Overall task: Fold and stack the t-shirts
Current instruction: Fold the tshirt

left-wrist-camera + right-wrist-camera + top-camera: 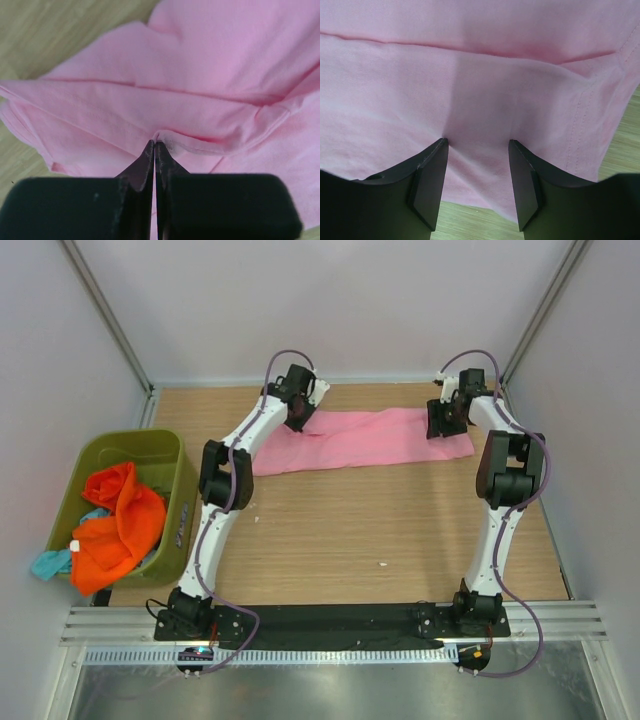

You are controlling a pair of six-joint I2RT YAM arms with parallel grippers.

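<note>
The pink t-shirt (pixel 370 438) lies on the counter to the right of the olive-green bin (pixel 150 443) and farther back, folded into a long flat band running left to right, with layered edges and a stitched hem showing. Near its left end a small raised ridge of cloth is pinched in the closed left end effector (pixel 155 150). Orange t-shirts (pixel 125 520) sit crumpled in a heap inside the bin. A teal t-shirt (pixel 48 563) spills over the bin's near-left rim.
</note>
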